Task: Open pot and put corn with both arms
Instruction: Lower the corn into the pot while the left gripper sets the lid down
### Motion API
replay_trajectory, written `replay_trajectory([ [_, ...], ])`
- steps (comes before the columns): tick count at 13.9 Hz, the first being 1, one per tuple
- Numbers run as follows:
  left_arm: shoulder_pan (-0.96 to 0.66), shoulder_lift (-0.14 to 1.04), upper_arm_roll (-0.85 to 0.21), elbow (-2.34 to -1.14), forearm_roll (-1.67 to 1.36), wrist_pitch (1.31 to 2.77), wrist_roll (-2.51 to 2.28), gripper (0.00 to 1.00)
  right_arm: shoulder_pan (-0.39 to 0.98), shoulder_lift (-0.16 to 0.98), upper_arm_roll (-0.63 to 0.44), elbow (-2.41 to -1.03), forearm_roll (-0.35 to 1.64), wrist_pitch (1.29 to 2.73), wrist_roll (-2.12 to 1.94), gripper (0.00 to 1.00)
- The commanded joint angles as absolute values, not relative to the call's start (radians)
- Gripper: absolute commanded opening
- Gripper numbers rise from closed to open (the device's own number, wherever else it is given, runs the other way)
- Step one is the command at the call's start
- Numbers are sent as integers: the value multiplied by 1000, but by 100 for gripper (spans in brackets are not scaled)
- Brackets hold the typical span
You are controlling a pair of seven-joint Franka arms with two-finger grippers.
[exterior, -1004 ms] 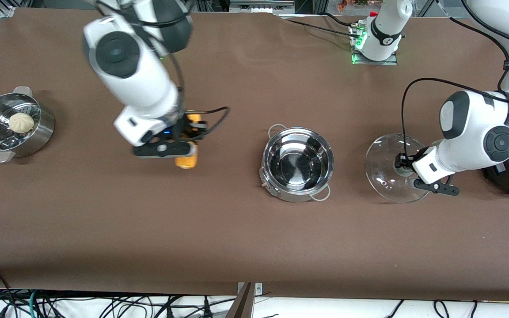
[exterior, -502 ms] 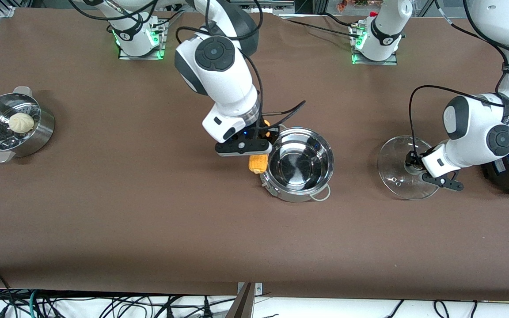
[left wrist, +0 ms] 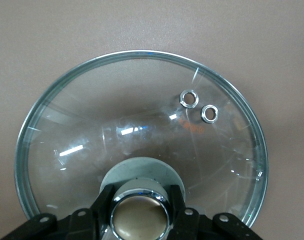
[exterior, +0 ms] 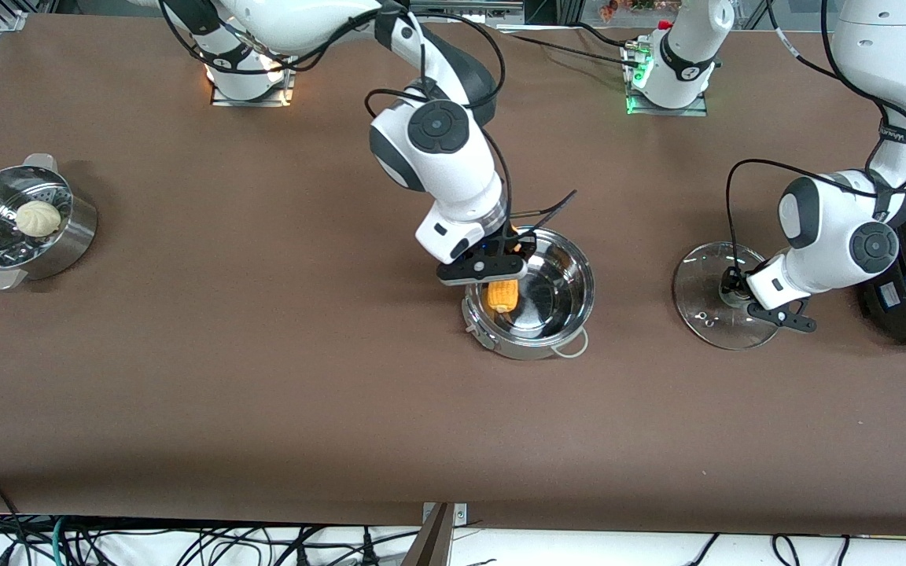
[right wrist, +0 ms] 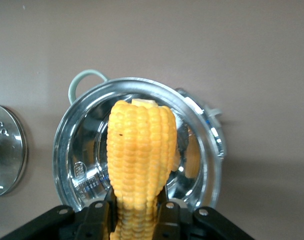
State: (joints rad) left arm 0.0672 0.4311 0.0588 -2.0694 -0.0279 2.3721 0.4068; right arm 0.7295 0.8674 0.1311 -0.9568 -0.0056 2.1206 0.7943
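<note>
Brown tabletop (exterior: 264, 377) carried the open pot (exterior: 559, 259) at its middle. Over the pot's rim toward the right arm's end hung the right pincer (exterior: 500, 271), clamped on the corn (exterior: 502, 295), whose long axis lay roughly level, still high, so it had to be lowered before release. Toward the left arm's end, the left pincer (exterior: 736, 295) gripped the knob of the glass lid (exterior: 705, 314), low over the tabletop, well apart from the pot.
</note>
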Motion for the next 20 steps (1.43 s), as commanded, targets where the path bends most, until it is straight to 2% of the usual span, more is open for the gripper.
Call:
replay_trajectory([
  [1, 69, 410, 61, -2079, -5, 2375, 420, 75, 761, 933, 126, -870, 3, 2117, 810, 0],
  [2, 69, 408, 61, -2080, -6, 2375, 419, 100, 765, 937, 126, -870, 3, 2120, 810, 0],
  [6, 80, 399, 61, -2088, -5, 2367, 403, 100, 778, 974, 126, -870, 3, 2178, 810, 0],
  [10, 98, 309, 61, -2164, -5, 2361, 402, 100, 787, 980, 123, -873, 3, 2203, 810, 0],
  [14, 98, 117, 60, -2163, -5, 2355, 397, 100, 787, 1017, 121, -874, 2, 2250, 811, 0],
  [17, 97, -23, 60, -2161, -5, 2219, 324, 100, 787, 1031, 121, -879, -3, 2261, 811, 0],
  [20, 94, -132, 60, -2134, -5, 2096, 310, 100, 787, 1035, 120, -879, -5, 2263, 811, 28],
])
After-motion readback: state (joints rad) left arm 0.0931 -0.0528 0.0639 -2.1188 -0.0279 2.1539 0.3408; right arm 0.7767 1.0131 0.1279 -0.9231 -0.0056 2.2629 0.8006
